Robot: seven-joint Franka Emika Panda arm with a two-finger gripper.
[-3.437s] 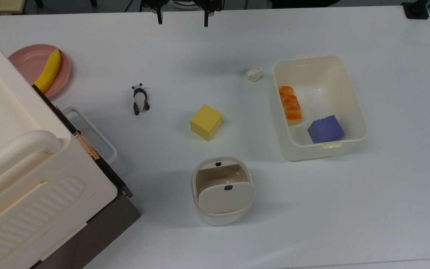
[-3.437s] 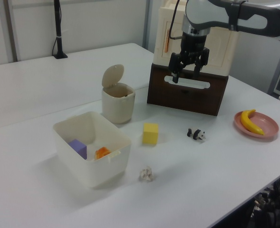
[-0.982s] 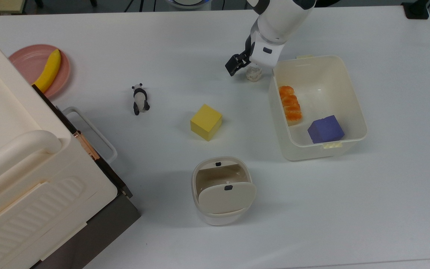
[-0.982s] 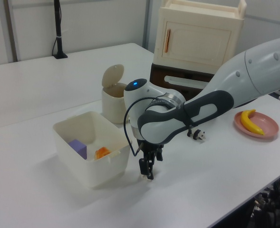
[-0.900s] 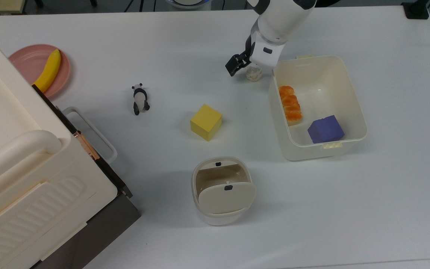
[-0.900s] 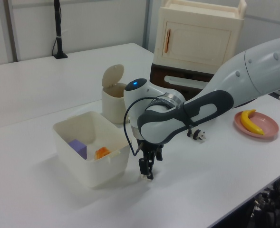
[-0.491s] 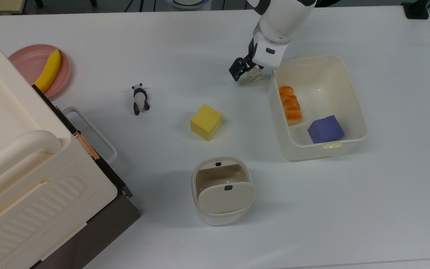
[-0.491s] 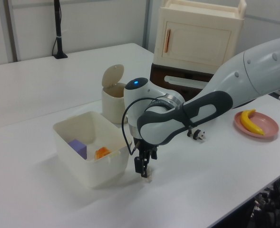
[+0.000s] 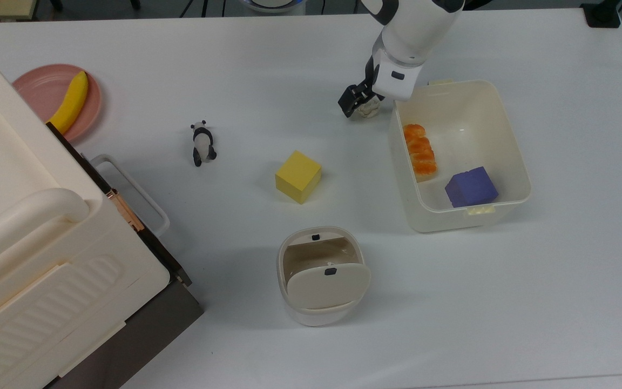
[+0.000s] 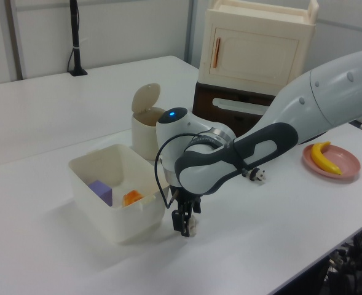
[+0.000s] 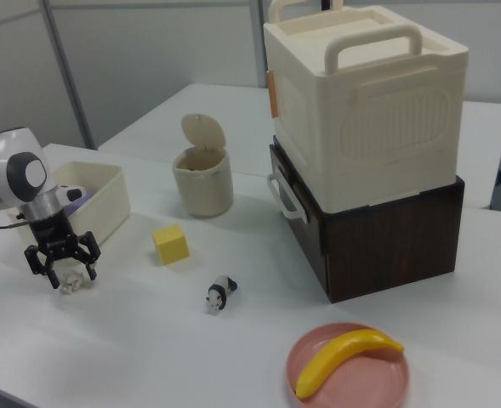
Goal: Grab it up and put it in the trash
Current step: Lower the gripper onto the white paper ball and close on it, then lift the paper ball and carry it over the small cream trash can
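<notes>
The pincer point(image 11: 61, 276) stands low on the worktop point(image 9: 235, 70) beside the tub point(image 9: 511, 135), fingers spread around the wad point(image 11: 71, 280), far from the bin point(image 9: 322, 316)

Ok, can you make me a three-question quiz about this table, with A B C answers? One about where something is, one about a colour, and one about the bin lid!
1. Where is the paper wad?
A. On the pink plate
B. On the table by the big tub, at the gripper
C. Inside the trash bin

2. What colour is the cube inside the big tub?
A. Purple
B. Green
C. Red

3. How is the trash bin lid?
A. Taken off and lying on the table
B. Shut flat
C. Tipped up, bin open

Answers:
1. B: the wad sits at the gripper, just outside the tub wall.
2. A: the purple cube lies beside orange segments.
3. C: the left view shows the flap standing up over the opening.
</notes>
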